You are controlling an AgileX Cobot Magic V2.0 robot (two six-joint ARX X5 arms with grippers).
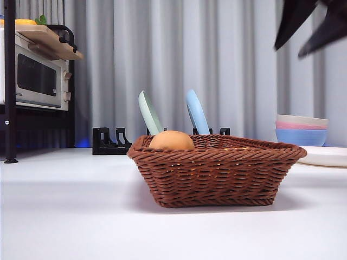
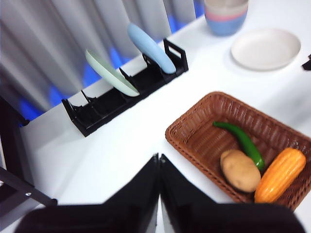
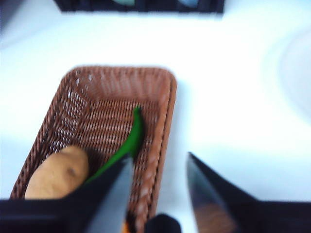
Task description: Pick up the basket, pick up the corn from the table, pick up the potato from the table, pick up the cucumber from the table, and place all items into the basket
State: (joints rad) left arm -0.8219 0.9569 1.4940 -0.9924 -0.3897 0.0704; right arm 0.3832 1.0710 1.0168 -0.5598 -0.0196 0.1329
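Spreading wide and plain white: the worktop [image 1: 65, 216], carrying everything. Sitting on it, near the middle in the front view: the basket [image 1: 217, 173] of dark brown wicker, flared sides and braided rim showing. Lying inside, side by side: the potato [image 2: 240, 170], tan and smooth, poking above the rim in the front view; touching it, the cucumber [image 2: 243, 141], glossy green, thin stem pointing toward the far corner; on the cucumber's other side, the corn [image 2: 280, 174], orange and ridged, resting against the near wall.

Standing behind the basket: a black dish rack [image 2: 124, 92], holding a pale green plate [image 2: 112, 74] and a light blue plate [image 2: 150, 47], both leaning. Off to one side: a stack of pastel bowls [image 1: 302, 130] and a flat white plate [image 2: 265, 48]. At the far edge, on a dark stand: a microwave oven [image 1: 38, 78].

Hanging above the basket's rim and the bare worktop beside it: the right gripper [image 3: 158, 167], fingers parted, holding nothing. Hovering well away from the basket, over bare worktop: the left gripper [image 2: 159, 160], fingers pressed together, gripping nothing.
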